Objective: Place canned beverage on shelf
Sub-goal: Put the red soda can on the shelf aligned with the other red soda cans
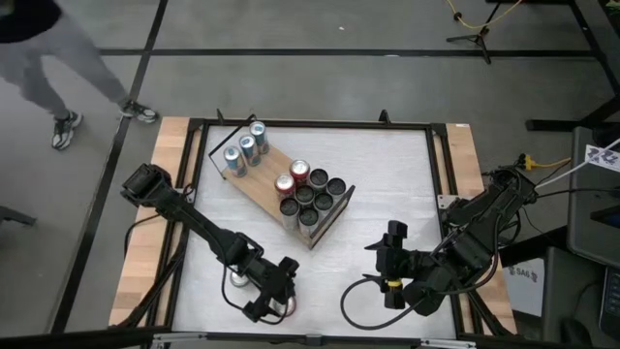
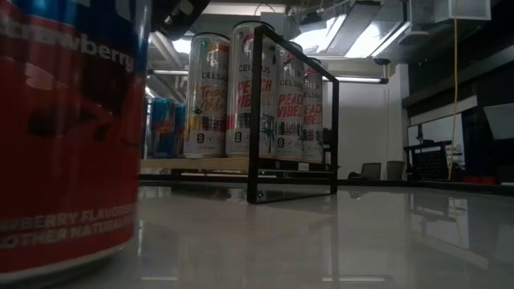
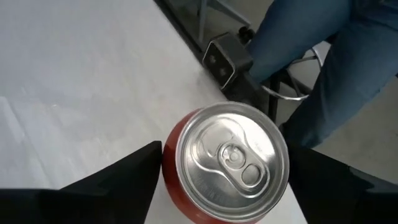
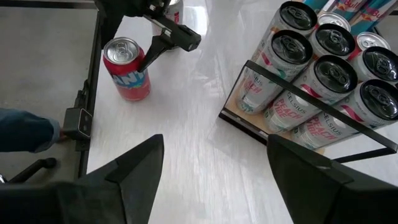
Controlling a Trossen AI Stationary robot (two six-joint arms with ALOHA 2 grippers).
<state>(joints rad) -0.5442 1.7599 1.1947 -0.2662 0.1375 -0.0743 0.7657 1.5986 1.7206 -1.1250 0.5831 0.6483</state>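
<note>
A red canned beverage (image 3: 227, 158) stands upright on the white tabletop near its front edge, and fills the left of the low view (image 2: 64, 136). My left gripper (image 3: 224, 186) is open, slanting down, one finger on each side of the can (image 4: 127, 68). The shelf (image 1: 266, 184), a light-wood board on a black wire frame, sits at the table's middle far side. It carries blue-and-silver cans (image 1: 244, 150), red cans (image 1: 293, 177) and dark-topped Celsius cans (image 4: 323, 68). My right gripper (image 4: 214, 180) hangs open over the table's right part, holding nothing. My left gripper's fingers (image 3: 124, 180) stand close beside the red can's upper wall (image 3: 171, 180), coming slanting down from the table's far side. The can stands upright on the tabletop. Whether either finger touches the wall I cannot tell.
Another can (image 1: 237, 281) stands on the table just left of my left arm's wrist. The shelf's black frame (image 2: 257, 112) rises at its near end. A person's legs (image 3: 323, 62) and a stool are just beyond the table's front edge, and another person (image 1: 58, 68) walks at the far left.
</note>
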